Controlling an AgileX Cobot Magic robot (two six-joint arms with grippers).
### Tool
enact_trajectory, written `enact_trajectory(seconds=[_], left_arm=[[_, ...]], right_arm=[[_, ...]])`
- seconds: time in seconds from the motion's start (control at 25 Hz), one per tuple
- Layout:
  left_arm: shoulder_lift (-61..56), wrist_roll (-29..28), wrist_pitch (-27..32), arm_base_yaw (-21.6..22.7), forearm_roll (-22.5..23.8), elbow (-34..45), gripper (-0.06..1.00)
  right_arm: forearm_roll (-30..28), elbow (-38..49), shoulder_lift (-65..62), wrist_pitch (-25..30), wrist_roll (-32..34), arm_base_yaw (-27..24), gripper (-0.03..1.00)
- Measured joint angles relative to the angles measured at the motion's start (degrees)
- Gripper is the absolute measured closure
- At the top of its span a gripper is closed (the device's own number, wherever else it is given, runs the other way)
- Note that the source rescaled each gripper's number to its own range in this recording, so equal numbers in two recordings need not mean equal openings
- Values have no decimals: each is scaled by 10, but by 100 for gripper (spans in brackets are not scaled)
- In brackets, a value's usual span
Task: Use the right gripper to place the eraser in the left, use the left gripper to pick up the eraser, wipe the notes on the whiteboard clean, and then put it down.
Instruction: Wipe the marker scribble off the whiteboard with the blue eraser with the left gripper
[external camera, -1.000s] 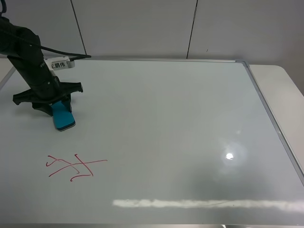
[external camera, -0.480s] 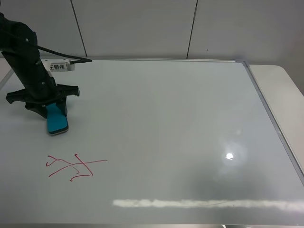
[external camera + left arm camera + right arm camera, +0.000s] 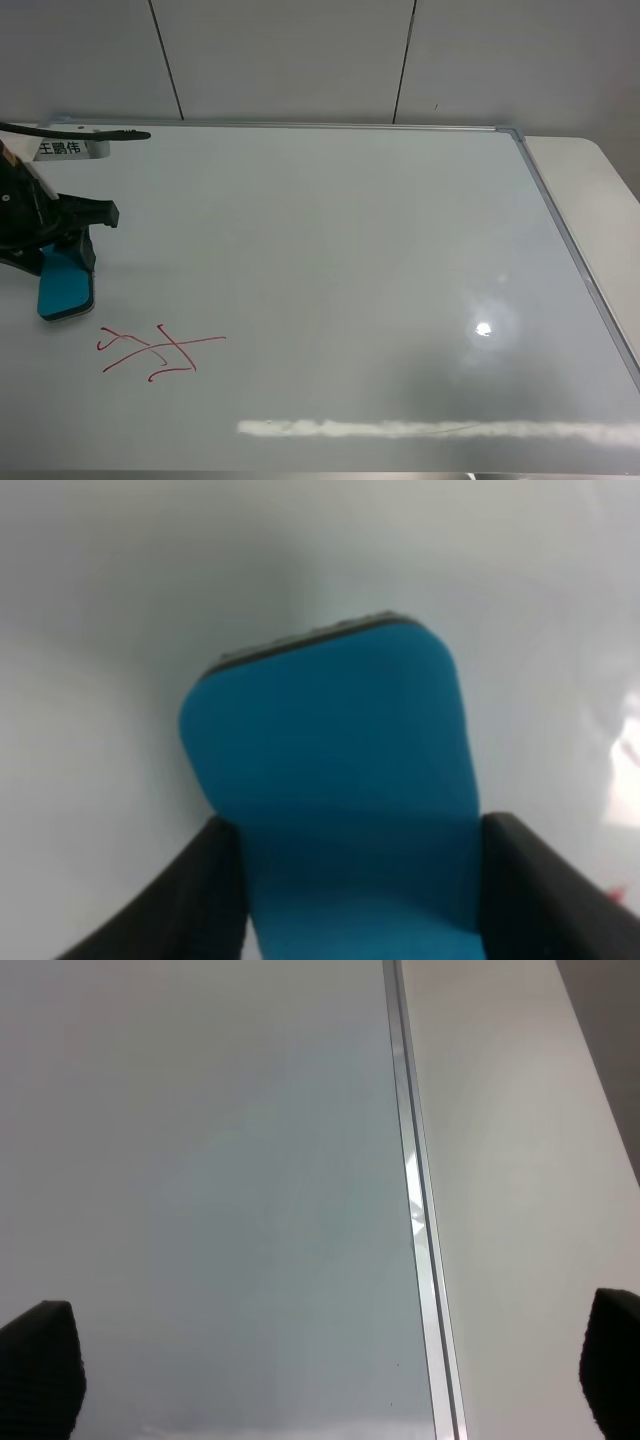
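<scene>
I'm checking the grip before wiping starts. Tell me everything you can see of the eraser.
The eraser is a teal, plastic-looking, round-cornered block with a thin dark felt base. The left gripper clamps one end, so it hangs tilted over the whiteboard near its left edge, clear of the red notes. Whether it touches the board is unclear.
</scene>
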Motion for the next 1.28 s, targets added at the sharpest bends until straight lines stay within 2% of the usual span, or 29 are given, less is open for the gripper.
enact_trajectory(seconds=[0.16, 0.28, 0.64, 0.76, 0.96, 1.16, 1.28], left_arm=[[-34, 1, -2, 17, 1, 57, 94], [-40, 1, -28, 23, 1, 92, 94], [-38, 1, -184, 24, 1, 197, 94], [-19, 1, -214, 24, 1, 209, 94], [9, -1, -228, 24, 1, 208, 94], [39, -5, -238, -11, 14, 201, 94], [50, -12, -271, -64, -1, 193, 94]], right_arm=[[0, 0, 0, 0, 0, 0, -3], [0, 0, 0, 0, 0, 0, -3], [0, 0, 0, 0, 0, 0, -3], [0, 0, 0, 0, 0, 0, -3], [0, 0, 0, 0, 0, 0, -3], [0, 0, 0, 0, 0, 0, -3], [0, 0, 0, 0, 0, 0, -3]])
